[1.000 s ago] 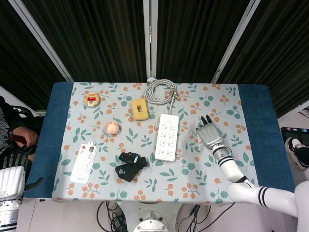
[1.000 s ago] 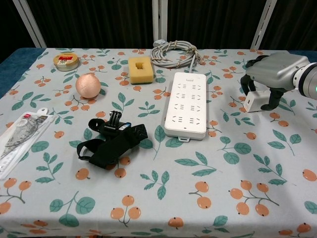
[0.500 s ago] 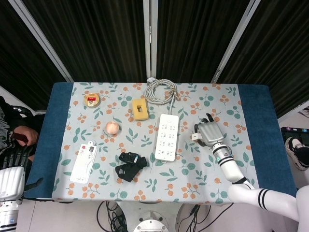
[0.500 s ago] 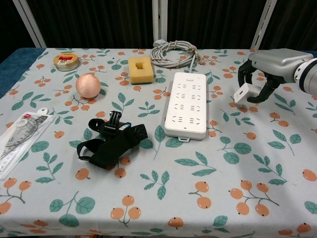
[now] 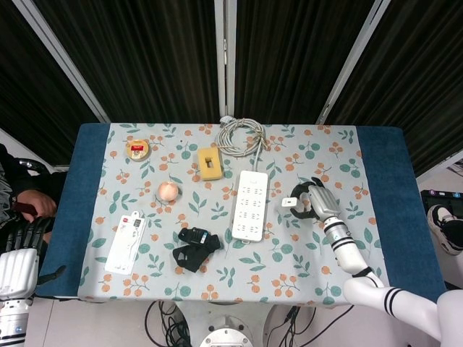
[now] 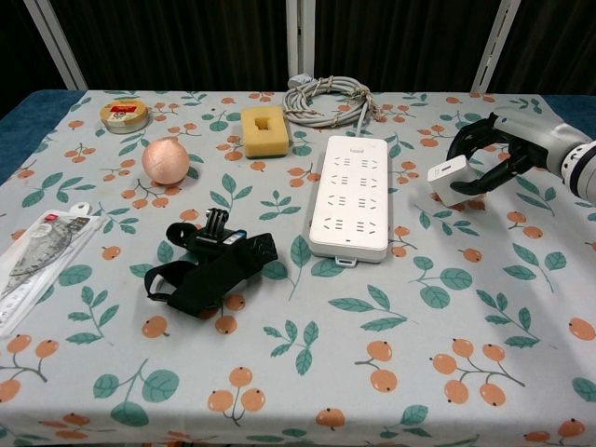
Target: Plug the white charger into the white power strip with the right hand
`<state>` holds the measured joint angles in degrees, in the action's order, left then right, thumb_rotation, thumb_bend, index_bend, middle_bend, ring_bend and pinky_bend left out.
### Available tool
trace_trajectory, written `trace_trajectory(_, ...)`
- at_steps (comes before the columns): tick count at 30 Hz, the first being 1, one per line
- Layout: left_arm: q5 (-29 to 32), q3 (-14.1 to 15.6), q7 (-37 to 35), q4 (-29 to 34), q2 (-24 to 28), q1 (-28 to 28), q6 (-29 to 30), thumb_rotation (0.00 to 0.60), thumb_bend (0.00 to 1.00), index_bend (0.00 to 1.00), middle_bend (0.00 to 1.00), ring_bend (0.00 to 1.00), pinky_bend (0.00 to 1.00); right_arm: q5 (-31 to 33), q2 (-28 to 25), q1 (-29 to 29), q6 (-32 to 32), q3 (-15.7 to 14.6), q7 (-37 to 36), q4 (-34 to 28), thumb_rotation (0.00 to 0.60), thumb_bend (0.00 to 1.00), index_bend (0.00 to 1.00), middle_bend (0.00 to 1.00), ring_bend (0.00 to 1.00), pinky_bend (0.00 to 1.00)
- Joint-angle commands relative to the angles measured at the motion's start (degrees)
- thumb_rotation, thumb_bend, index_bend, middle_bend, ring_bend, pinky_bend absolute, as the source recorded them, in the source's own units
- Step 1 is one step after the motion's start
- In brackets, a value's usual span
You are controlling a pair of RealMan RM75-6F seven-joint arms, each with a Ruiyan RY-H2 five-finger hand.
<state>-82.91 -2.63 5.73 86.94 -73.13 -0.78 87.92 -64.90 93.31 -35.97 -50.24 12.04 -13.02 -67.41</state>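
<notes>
The white power strip (image 5: 250,204) (image 6: 351,195) lies flat in the middle of the table, its grey cable coiled (image 5: 241,135) (image 6: 326,101) behind it. My right hand (image 5: 318,201) (image 6: 499,154) grips the small white charger (image 5: 289,202) (image 6: 449,178) and holds it just above the cloth, a short way to the right of the strip. The charger is tilted and does not touch the strip. My left hand (image 5: 16,269) hangs off the table's left edge with its fingers apart and holds nothing.
A yellow sponge block (image 5: 210,164) (image 6: 264,129), a pink ball (image 5: 168,191) (image 6: 165,160), a round tin (image 5: 137,149) (image 6: 124,115), a black strap mount (image 5: 194,247) (image 6: 210,263) and a packaged item (image 5: 126,241) (image 6: 33,259) lie left of the strip. A person's arm (image 5: 29,199) rests at the left edge.
My right hand closed on the charger, lifted it off the cloth and carried it left toward the power strip while turning. The left hand stayed still.
</notes>
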Motion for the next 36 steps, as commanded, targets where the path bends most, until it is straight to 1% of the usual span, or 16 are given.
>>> trace_trajectory(1, 0.0, 0.0, 0.0, 0.0, 0.0, 0.0, 0.0, 0.600, 0.00, 0.09, 0.03, 0.00, 0.00, -2.4, 1.1, 0.5, 0.5, 0.0, -2.4, 1.9, 0.600, 0.33, 0.63, 0.50, 0.16, 0.00)
trace_trajectory(7, -0.1, 0.0, -0.2, -0.2, 0.0, 0.0, 0.0, 0.600, 0.00, 0.09, 0.03, 0.00, 0.00, -3.5, 0.2, 0.3, 0.9, -0.6, -0.8, 1.9, 0.600, 0.33, 0.54, 0.43, 0.10, 0.00)
trace_trajectory(18, -0.2, 0.0, -0.6, -0.5, -0.1, 0.1, 0.2, 0.600, 0.00, 0.09, 0.03, 0.00, 0.00, -1.6, -2.4, 0.1, 1.2, -1.1, 8.1, -1.5, 0.600, 0.33, 0.43, 0.39, 0.05, 0.00)
trace_trajectory(26, -0.2, 0.0, -0.7, -0.7, -0.1, 0.1, 0.1, 0.600, 0.00, 0.09, 0.03, 0.00, 0.00, 1.2, -4.8, -0.6, 1.8, -1.3, 16.1, -5.5, 0.600, 0.24, 0.35, 0.32, 0.01, 0.00)
trace_trajectory(29, -0.3, 0.0, -0.8, -0.7, 0.0, 0.1, 0.1, 0.600, 0.00, 0.09, 0.03, 0.00, 0.00, 2.6, -6.4, -1.6, 3.0, -1.6, 19.9, -7.5, 0.600, 0.23, 0.34, 0.32, 0.01, 0.00)
trace_trajectory(33, -0.5, 0.0, -0.9, -0.7, 0.0, 0.0, 0.2, 0.600, 0.00, 0.09, 0.03, 0.00, 0.00, 5.0, -9.0, -3.7, 4.3, -2.4, 28.2, -10.7, 0.600, 0.22, 0.33, 0.32, 0.01, 0.00)
trace_trajectory(36, -0.5, 0.0, -0.9, -0.7, 0.1, 0.1, 0.2, 0.600, 0.00, 0.09, 0.03, 0.00, 0.00, 8.4, -11.4, -6.4, 4.8, -3.0, 37.2, -14.2, 0.600, 0.15, 0.33, 0.32, 0.01, 0.00)
